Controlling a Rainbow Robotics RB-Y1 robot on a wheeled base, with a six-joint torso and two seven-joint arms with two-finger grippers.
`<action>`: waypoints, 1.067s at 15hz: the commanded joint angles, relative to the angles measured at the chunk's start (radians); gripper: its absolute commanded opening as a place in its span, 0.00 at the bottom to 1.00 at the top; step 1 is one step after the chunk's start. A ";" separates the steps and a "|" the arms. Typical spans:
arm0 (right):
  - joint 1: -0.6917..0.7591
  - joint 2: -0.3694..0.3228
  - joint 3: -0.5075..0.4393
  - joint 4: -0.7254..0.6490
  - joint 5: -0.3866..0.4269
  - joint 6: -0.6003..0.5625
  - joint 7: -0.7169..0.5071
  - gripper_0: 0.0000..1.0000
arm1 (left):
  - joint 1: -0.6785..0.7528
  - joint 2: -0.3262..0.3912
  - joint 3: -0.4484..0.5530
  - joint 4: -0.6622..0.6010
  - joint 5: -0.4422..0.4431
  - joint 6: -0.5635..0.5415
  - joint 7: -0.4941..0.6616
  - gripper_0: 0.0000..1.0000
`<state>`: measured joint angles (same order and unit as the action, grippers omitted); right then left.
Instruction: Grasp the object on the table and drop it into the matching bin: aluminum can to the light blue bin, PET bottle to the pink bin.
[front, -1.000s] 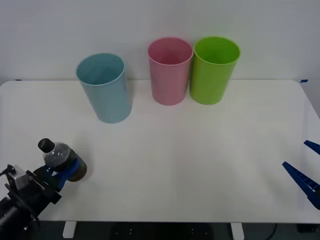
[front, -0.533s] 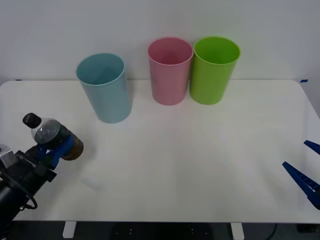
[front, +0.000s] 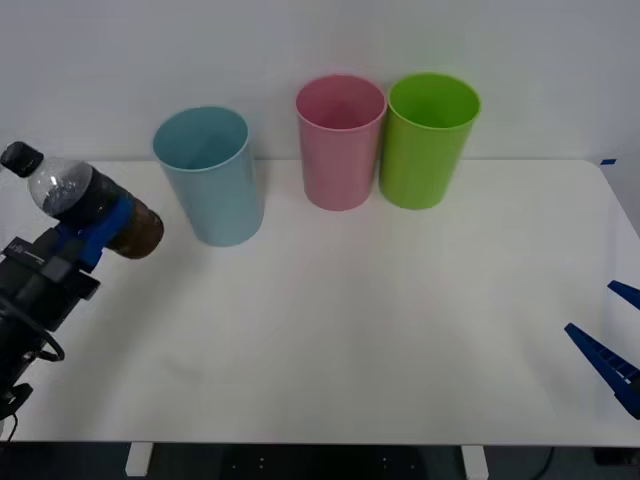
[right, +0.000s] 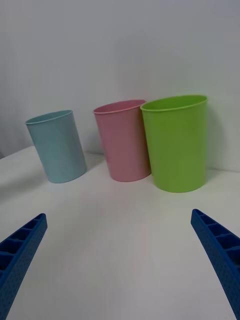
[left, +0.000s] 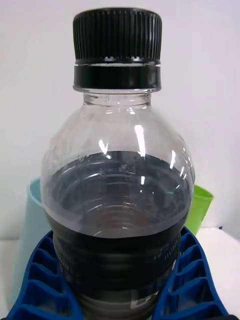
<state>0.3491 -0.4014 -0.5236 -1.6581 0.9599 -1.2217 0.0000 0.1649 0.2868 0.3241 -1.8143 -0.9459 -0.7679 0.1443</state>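
My left gripper (front: 95, 228) is shut on the PET bottle (front: 88, 208), a small clear bottle with a black cap and dark brown contents, held tilted in the air over the table's (front: 330, 330) far left side. In the left wrist view the bottle (left: 118, 200) sits between the blue fingers (left: 35, 280). The pink bin (front: 340, 140) stands at the back centre, with the light blue bin (front: 210, 175) to its left, close to the bottle. At the table's right edge my right gripper (front: 612, 340) is open and holds nothing; the pink bin (right: 124, 140) lies ahead of its fingers (right: 20, 250).
A lime green bin (front: 430, 138) stands against the pink bin's right side. A white wall runs behind the bins. The white tabletop stretches bare between the bins and the front edge.
My left gripper has lifted the bottle off the table, upward and leftward, to above the height of the light blue bin's rim. The right arm has not moved.
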 joint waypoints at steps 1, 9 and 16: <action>0.000 0.000 0.000 0.000 0.000 0.000 0.000 1.00 | -0.008 0.000 0.027 -0.077 -0.048 0.021 0.121 0.00; 0.000 0.000 0.000 0.000 0.000 0.000 0.000 1.00 | -0.156 0.054 0.029 -0.171 -0.272 0.105 0.439 0.00; 0.000 0.000 0.000 0.000 0.000 0.000 0.000 1.00 | -0.438 0.058 -0.048 0.039 -0.448 0.113 0.500 0.00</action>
<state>0.3491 -0.4014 -0.5236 -1.6581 0.9599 -1.2217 0.0000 -0.2390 0.3452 0.2841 -1.8057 -1.3764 -0.6548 0.6452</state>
